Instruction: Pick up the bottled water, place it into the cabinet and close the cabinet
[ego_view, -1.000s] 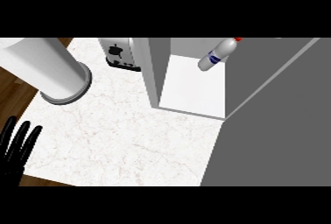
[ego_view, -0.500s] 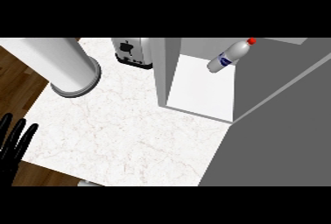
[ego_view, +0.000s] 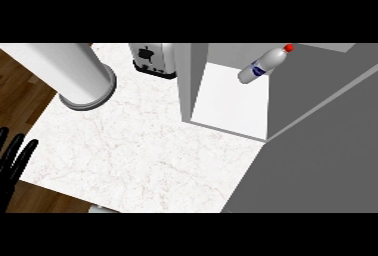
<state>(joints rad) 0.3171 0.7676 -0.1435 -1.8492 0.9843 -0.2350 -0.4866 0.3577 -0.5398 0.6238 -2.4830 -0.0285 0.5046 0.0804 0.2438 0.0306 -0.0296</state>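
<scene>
Bottled water (ego_view: 264, 65) in cabinet (ego_view: 229, 102), red cap toward upper right; left hand (ego_view: 12, 159) straight-fingered, resting.

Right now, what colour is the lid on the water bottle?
Red: the bottled water has a red cap, seen in the head view.

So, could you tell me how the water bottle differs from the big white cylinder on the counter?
The water bottle is slim, with a red cap and blue label; the white cylinder is far wider and plain. The bottle is inside the open cabinet, the cylinder on the counter. Both are whitish, but only the cylinder is upright.
</scene>
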